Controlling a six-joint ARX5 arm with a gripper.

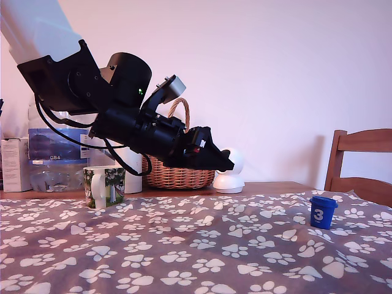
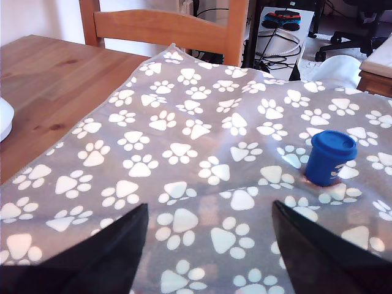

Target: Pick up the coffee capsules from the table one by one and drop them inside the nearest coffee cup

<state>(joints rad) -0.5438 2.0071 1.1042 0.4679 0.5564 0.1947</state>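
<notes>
One dark-blue coffee capsule (image 1: 322, 212) with a white "3" stands upright on the paw-print cloth of the table (image 1: 184, 251), toward the exterior view's right. The wrist view shows the same capsule (image 2: 329, 157) beyond one black finger (image 2: 318, 257) and off to its side. My gripper (image 1: 225, 163) hangs in the air above the middle of the table, well clear of the capsule. It is open (image 2: 209, 205), and only cloth shows between the fingers. The coffee cup (image 1: 105, 185), white with a green print, stands at the exterior view's left, below the arm.
A wicker basket (image 1: 174, 174) and a round white device (image 1: 231, 174) stand at the back of the table. A pack of water bottles (image 1: 49, 162) and a white box (image 1: 13, 164) are at the back left. A wooden chair (image 1: 361, 165) stands past the capsule's end of the table.
</notes>
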